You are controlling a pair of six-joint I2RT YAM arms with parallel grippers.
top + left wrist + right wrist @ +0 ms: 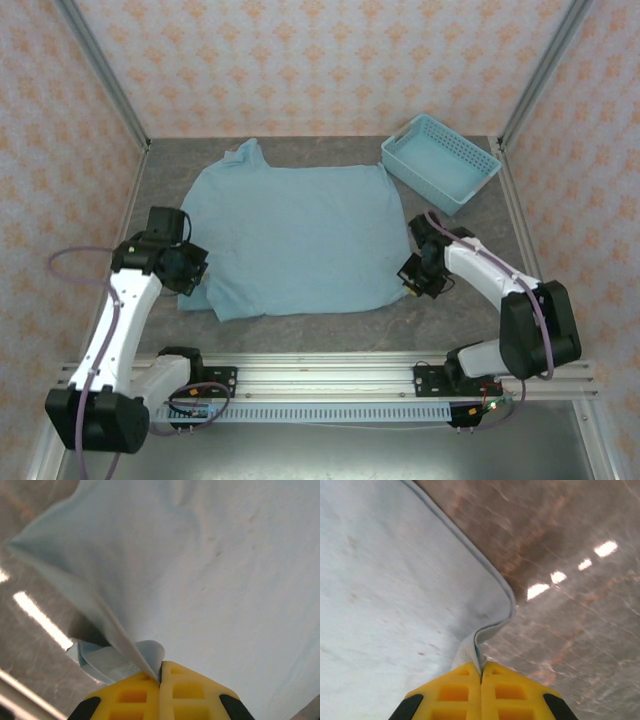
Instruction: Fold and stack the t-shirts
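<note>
**Item 1. My left gripper point(160, 672).** The yellow jaws are pressed together on a pinch of light blue cloth. The fabric rises in a ridge from the pinch, and a small curl of it is tucked just left of the tips. I hold it at the near left corner of the garment.

**Item 2. My right gripper point(481, 667).** The jaws are likewise closed, nipping the hemmed edge where it bends up off the surface. This hold sits on the right edge, close to the near right corner.

**Item 3. T-shirt point(295, 235).** A single light blue shirt lies spread mostly flat in the middle of the table, between my two arms. One lobe of cloth, a sleeve or the neck, I cannot tell which, points to the far left. No print shows on the upper face. I judge the matched holds at the two near corners are so the near edge can be raised level and carried over for a first fold without skewing.

**Item 4. Table point(300, 330).** A grey mottled top, with bare surface between the shirt's near edge and my bases.

**Item 5. Basket point(440, 162).** Light blue perforated plastic, set at the far right, just beside the shirt's far right corner. It is probably kept out of the folding area.
</note>
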